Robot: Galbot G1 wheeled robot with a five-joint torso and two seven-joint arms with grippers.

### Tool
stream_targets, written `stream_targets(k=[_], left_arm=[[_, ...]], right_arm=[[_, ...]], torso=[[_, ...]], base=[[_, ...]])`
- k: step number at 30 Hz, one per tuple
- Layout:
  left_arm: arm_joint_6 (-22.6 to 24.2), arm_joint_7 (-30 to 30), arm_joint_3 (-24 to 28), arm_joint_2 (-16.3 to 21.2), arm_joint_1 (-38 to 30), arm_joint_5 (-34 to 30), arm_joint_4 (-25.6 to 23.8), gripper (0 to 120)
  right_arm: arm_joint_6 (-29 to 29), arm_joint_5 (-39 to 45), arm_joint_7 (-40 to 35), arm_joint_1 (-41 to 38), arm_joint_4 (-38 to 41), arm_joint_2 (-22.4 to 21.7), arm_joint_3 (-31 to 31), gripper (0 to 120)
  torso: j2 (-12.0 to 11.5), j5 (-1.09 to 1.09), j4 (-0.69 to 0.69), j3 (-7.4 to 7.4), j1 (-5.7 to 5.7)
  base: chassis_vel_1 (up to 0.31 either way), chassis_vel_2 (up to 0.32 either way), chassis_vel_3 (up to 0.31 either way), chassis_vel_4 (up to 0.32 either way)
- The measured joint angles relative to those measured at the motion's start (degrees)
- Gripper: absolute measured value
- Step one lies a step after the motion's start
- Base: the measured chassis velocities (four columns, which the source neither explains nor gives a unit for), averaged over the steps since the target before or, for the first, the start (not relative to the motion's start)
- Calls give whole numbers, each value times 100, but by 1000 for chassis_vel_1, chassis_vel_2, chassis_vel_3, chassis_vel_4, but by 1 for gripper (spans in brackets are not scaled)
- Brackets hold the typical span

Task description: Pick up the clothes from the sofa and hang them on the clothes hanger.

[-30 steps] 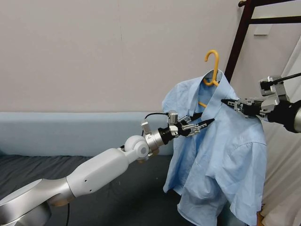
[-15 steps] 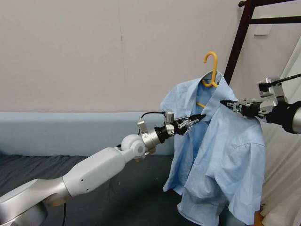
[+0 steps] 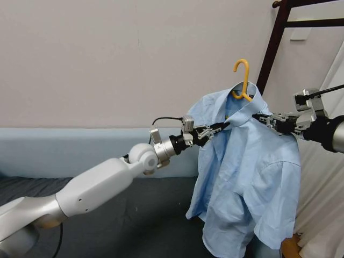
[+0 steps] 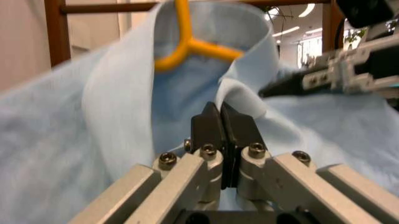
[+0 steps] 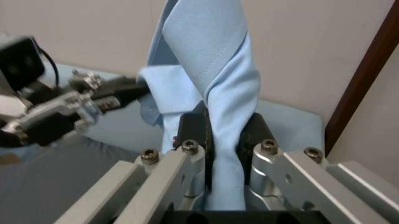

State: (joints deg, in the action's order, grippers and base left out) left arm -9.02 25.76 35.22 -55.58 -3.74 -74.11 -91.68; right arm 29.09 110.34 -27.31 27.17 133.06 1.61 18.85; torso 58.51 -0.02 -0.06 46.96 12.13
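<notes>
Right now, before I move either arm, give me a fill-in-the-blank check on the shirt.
The ___ shirt hangs on the yellow hanger. The left gripper and the right gripper are each ___ on the shirt. The dark wooden rack stands on the robot's ___ side.
Missing: blue; shut; right.

The shirt (image 3: 247, 177) is thin, soft blue cloth, matt, with small creases and neat stitching on the collar. The hanger (image 3: 243, 75) looks like smooth, shiny yellow plastic. The left gripper (image 3: 224, 127) and the right gripper (image 3: 257, 117) are bare silver metal with little round bolts, and their fingertips (image 4: 240, 130) are matt black. The left arm (image 3: 91, 188) has a smooth, shiny pale shell. The rack (image 3: 273, 45) is dark brown wood with a slight shine. The sofa (image 3: 64, 150) is matt cloth. The wall (image 3: 80, 54) is plain and matt
</notes>
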Motion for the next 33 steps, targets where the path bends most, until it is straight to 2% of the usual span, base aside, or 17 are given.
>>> stream_targets(k=[6,10,17,20,21,25,26,29,31,33], left_arm=[[406,-355,96,325,-476,662,-464,0],[802,-946,185,603,-502,989,-929,0],[874,-1526,136,654,-218,1171,-1026,0],[1057,-2119,84,660,-85,1341,-1109,12],[1057,-2119,84,660,-85,1341,-1109,12],[1532,-3300,135,656,31,1768,-1419,30],[1532,-3300,135,656,31,1768,-1419,30],[1612,-3706,-76,687,349,1675,-1649,45],[1635,-3849,-179,697,460,1586,-1715,48],[1709,-4266,-595,763,884,1298,-1931,57]], right_arm=[[69,-290,135,29,-158,-45,-38,8],[129,-471,277,34,-279,-163,-38,8],[80,-374,217,22,-155,-163,-24,8],[47,-227,32,-6,-141,-175,20,8],[47,-227,32,-6,-141,-175,20,8],[144,-189,-83,-5,-144,-157,22,8],[144,-189,-83,-5,-144,-157,22,8],[152,-125,-357,-4,-139,-4,20,8],[152,-111,-436,-5,-138,40,20,8],[149,-86,-675,-17,-169,207,18,8]], torso=[[0,1,-2,0,0],[0,0,0,-1,-1],[0,0,0,1,-1],[0,-1,0,1,0],[0,-1,0,1,0],[0,0,-2,0,-1],[0,0,-2,0,-1],[0,1,-2,0,-1],[0,0,-1,0,-1],[0,1,-2,0,-1]], base=[[0,0,0,0],[0,0,0,0],[0,0,0,0],[0,0,0,0],[0,0,0,0],[0,0,0,0],[0,0,0,0],[0,0,0,0],[0,0,0,0],[0,0,0,0]])
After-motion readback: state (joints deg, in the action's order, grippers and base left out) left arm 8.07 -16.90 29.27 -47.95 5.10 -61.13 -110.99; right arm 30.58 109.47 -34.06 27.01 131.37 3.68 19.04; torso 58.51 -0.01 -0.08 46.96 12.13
